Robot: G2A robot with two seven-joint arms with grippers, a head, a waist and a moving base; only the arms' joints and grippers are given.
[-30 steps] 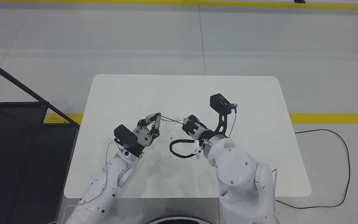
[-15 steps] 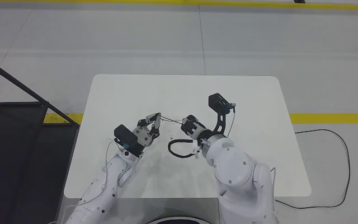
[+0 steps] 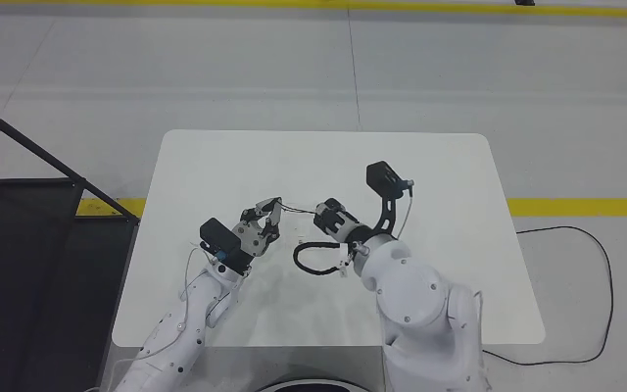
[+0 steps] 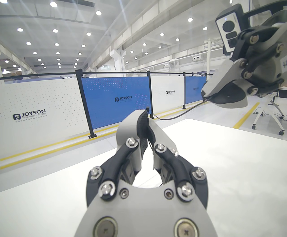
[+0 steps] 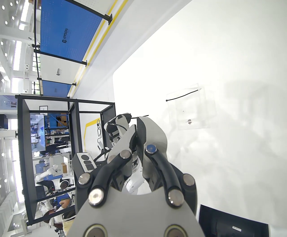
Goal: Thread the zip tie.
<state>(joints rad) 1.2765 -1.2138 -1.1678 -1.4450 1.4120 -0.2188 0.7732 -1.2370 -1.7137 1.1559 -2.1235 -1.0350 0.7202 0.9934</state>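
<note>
While my left fingers point(image 4: 130, 125) pinch one end of the zip tie point(image 4: 178, 116) and my right fingers point(image 4: 224, 74) clamp the other, mid-frame above the counter point(image 3: 431, 167), I judge the threading not yet done.

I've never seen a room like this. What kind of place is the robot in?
Probably a big robot testing hall or factory floor. It has a high ceiling with rows of lights, blue and white fence panels, and yellow lines on the floor beside the white table.

White arms point(image 3: 196, 306), grey left gripper point(image 4: 145, 122), silver screws point(image 4: 105, 189)
</note>
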